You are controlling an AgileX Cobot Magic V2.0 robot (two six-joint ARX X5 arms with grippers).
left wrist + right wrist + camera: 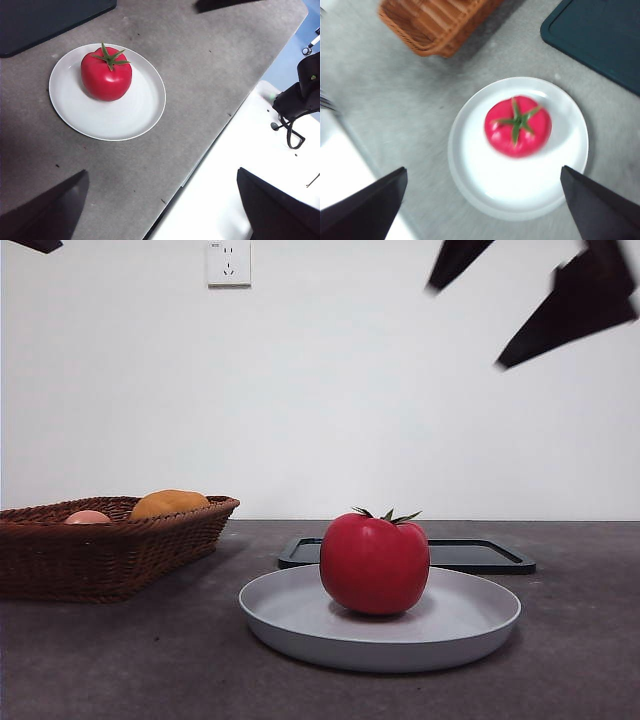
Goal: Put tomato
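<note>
The tomato (375, 562), glossy red with a green spiky stem, stands upright on a round grey plate (300, 625) in the middle of the table. It also shows in the left wrist view (106, 75) and the right wrist view (518, 126). My right gripper (465, 327) hangs high above and to the right of the plate, open and empty, with the tomato between its jaws in its own view (483, 169). My left gripper (162, 171) is open and empty, well back from the plate near the table's edge. It shows only as a black tip (40, 244) in the front view.
A brown wicker basket (110, 550) at the left holds an orange fruit (168, 504) and a pale pink fruit (88, 517). A flat black tray (480, 555) lies behind the plate. The table's edge (200, 165) runs close to the left gripper.
</note>
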